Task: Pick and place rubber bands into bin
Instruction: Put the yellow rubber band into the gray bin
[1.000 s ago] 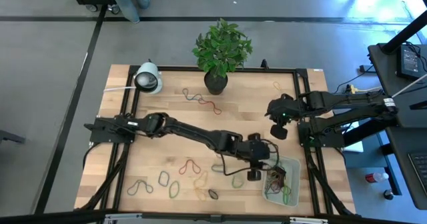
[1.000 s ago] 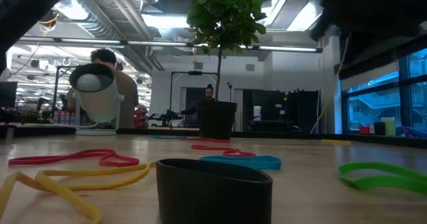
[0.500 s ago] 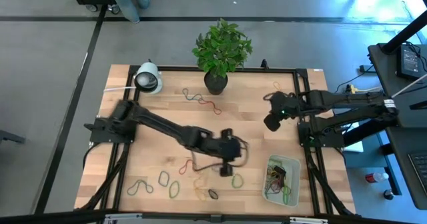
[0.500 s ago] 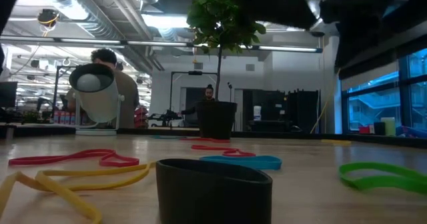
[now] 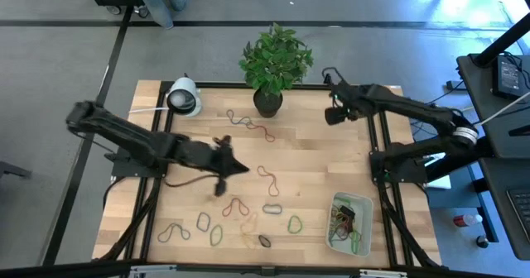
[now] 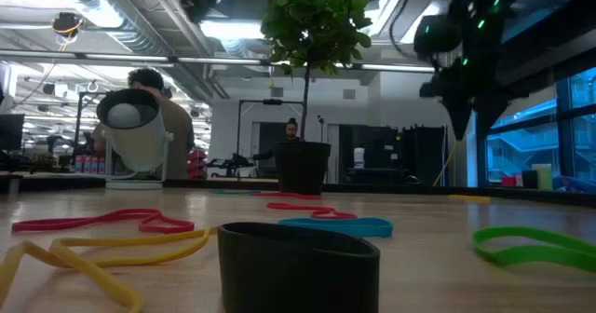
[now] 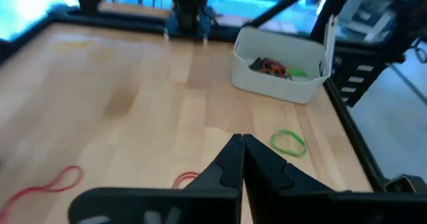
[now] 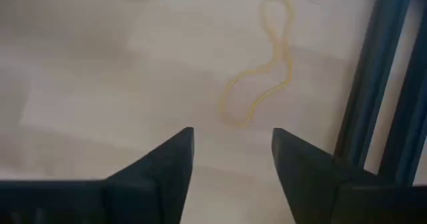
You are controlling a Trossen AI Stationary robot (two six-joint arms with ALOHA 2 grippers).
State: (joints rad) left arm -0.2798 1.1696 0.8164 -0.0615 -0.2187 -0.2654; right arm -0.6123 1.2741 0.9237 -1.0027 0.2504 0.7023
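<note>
Rubber bands (image 5: 234,204) lie scattered over the near half of the bench (image 5: 315,158), with a few more at the far side by the plant pot (image 5: 267,103). The bin (image 5: 349,223) sits at the near right corner with a tangle of bands inside; in the left wrist view its far wall is cut by an upright strip. The left gripper (image 5: 222,164) hangs over the bench's left middle, jaws pressed together and empty, blurred from above. The right gripper (image 5: 335,115) is at the far right, jaws spread, over a pale yellow band (image 8: 260,67) that is faint against the wood.
</note>
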